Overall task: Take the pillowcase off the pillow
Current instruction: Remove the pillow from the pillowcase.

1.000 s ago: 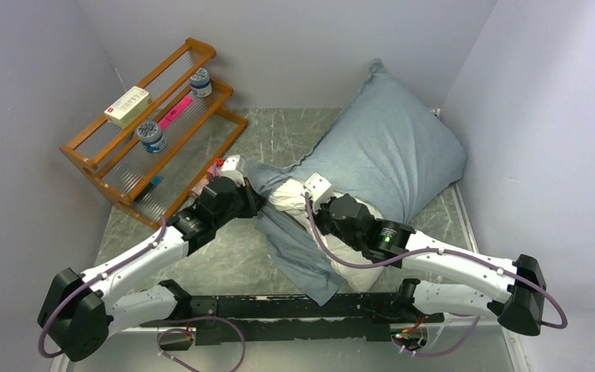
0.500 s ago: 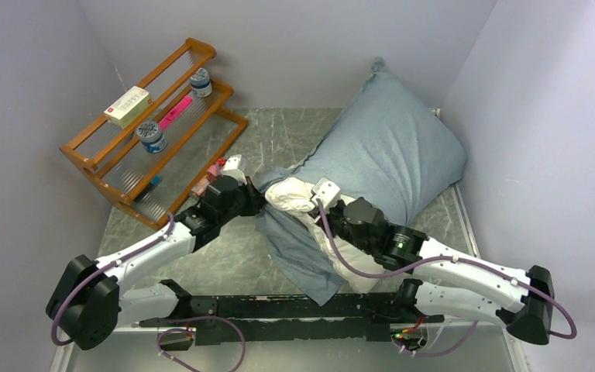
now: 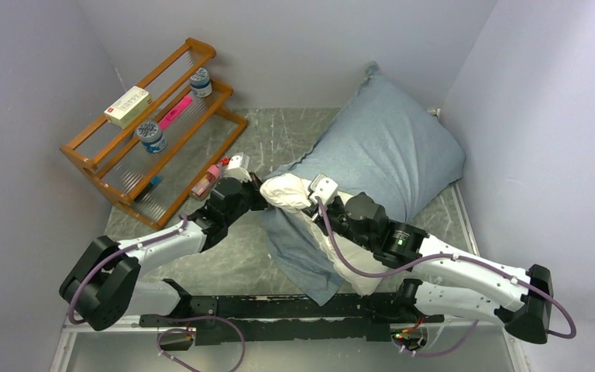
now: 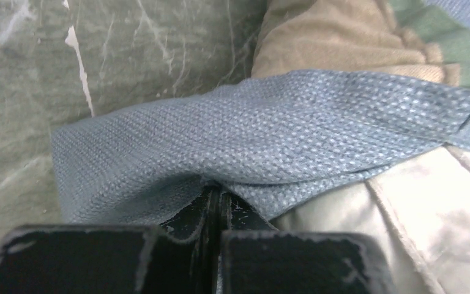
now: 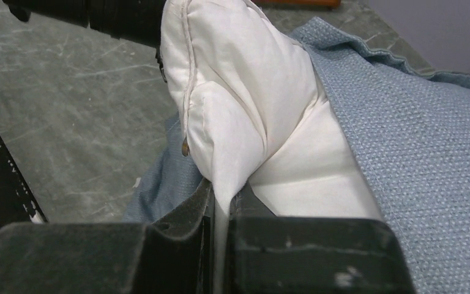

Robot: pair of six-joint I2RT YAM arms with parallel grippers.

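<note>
The blue-grey pillowcase (image 3: 391, 155) covers most of the white pillow (image 3: 285, 191), which leans against the back right corner. A white pillow corner sticks out of the case's open end at the centre. My left gripper (image 3: 257, 194) is shut on the pillowcase's blue edge (image 4: 232, 141); beige and green checks show behind it. My right gripper (image 3: 310, 203) is shut on the bare white pillow corner (image 5: 238, 104), with the blue case (image 5: 428, 153) to its right.
A wooden two-tier rack (image 3: 155, 128) stands at the back left with two jars, a box and a pink item. A small bottle (image 3: 208, 182) lies by the rack's foot, close to the left gripper. Grey walls close in on three sides.
The left arm has moved slightly right with the case edge. The right gripper has lifted the white pillow corner a little.
</note>
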